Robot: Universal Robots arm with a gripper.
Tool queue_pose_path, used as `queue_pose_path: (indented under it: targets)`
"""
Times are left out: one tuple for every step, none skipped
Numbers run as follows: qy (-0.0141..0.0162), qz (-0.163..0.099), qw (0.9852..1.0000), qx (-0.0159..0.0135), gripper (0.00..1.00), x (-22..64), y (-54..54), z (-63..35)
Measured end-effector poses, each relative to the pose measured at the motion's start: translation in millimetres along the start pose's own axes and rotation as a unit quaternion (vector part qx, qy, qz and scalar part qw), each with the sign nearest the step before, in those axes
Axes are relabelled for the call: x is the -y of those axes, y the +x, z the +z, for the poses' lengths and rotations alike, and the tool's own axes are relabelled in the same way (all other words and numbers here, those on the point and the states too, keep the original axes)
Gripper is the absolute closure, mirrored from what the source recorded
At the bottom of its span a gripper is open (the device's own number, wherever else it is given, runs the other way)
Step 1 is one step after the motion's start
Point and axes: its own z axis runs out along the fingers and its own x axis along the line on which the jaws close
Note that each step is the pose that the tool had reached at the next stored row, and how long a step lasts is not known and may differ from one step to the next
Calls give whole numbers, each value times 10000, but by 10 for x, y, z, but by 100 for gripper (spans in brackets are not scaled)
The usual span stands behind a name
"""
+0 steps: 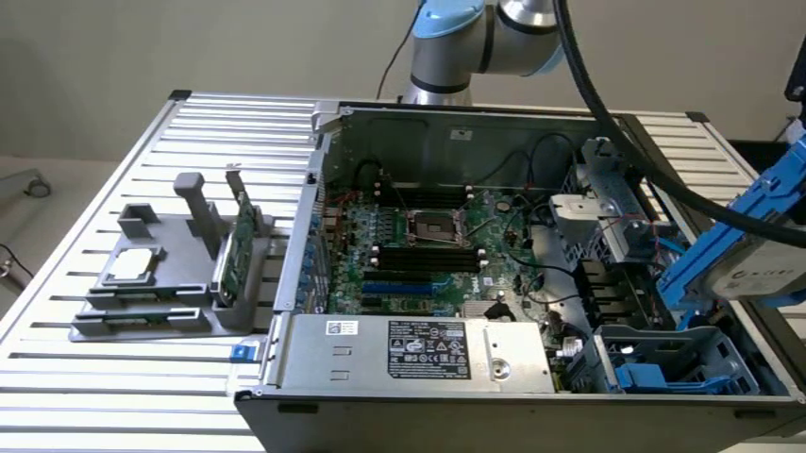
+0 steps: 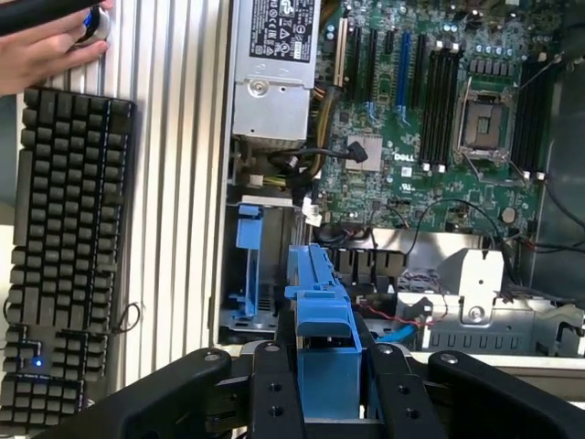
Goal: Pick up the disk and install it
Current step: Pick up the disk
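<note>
Over the metal case [image 1: 454, 142], the hand [image 2: 327, 384] clamps the flat blue-framed disk [image 1: 756, 269].

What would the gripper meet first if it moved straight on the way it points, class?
Probably the metal drive cage inside the computer case, just beyond the disk the gripper holds. Depth is unclear, so that is a guess.

White "DELL" stands on the motherboard [image 2: 402, 174]. Label print on the power supply [image 1: 416, 354], at six o'clock in the exterior view, and on the disk [image 1: 756, 269] is unreadable.
</note>
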Motion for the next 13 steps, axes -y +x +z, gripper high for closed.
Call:
queue_pose_path:
  targets:
    - [0,-1,10000,0,67,-3,44,-3]
    - [0,-1,10000,0,67,-9,92,-5]
    - [0,0,10000,1,67,-19,138,-5]
    - [1,-1,10000,2,67,-32,179,-2]
    - [4,-1,10000,2,67,-51,210,8]
    - [10,-1,10000,3,67,-79,230,19]
    - [18,-2,10000,2,67,-112,242,32]
    - [28,-2,10000,0,67,-147,248,44]
    - [43,-3,10000,0,67,-188,249,59]
    - [59,-4,10000,-2,67,-228,250,73]
    - [69,-5,10000,-2,67,-269,249,89]
    - [78,-6,10000,-3,67,-317,247,107]
    - [85,-6,10000,-3,67,-354,246,125]
